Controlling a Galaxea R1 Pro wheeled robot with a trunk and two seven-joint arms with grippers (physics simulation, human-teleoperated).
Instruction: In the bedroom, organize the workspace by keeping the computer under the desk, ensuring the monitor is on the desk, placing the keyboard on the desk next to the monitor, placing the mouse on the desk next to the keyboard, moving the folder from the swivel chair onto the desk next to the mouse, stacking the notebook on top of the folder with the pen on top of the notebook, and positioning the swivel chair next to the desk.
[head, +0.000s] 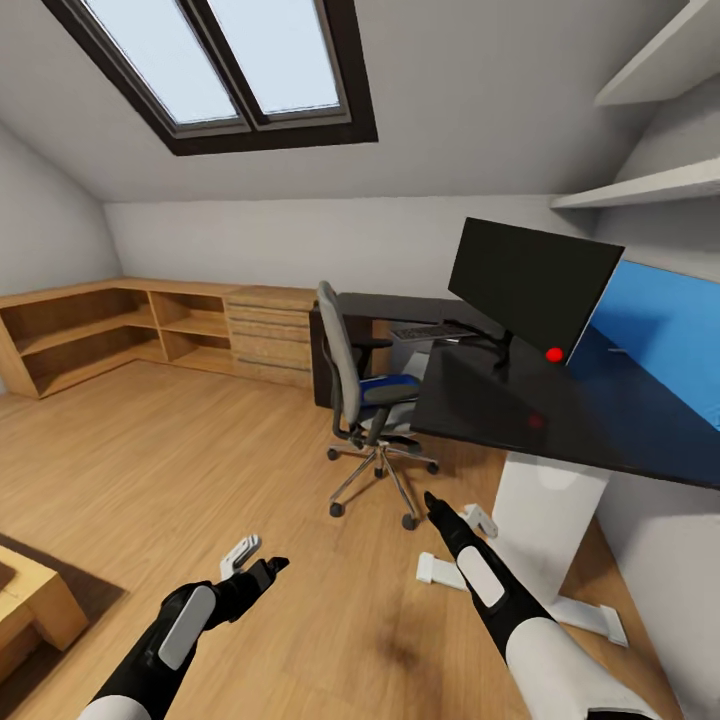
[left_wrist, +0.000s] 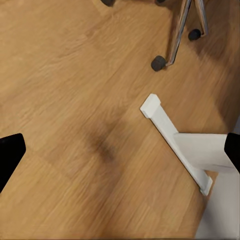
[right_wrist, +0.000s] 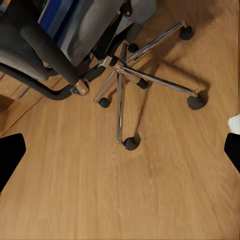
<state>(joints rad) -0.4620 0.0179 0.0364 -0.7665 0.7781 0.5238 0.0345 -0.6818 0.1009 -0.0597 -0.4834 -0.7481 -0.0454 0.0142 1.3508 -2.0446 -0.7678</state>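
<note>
The folder (head: 388, 386) lies flat on the swivel chair (head: 368, 400), ahead of both arms. The right gripper (head: 432, 500) is nearer; the left gripper (head: 272, 566) trails behind. Both pincers gape apart, empty.

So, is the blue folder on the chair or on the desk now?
On the chair. The folder lies flat on the swivel chair seat, beside the desk.

Both arms reach forward and low. The left claw (head: 262, 566) and right claw (head: 434, 503) each hold their fingers spread wide, gripping nothing.
</note>
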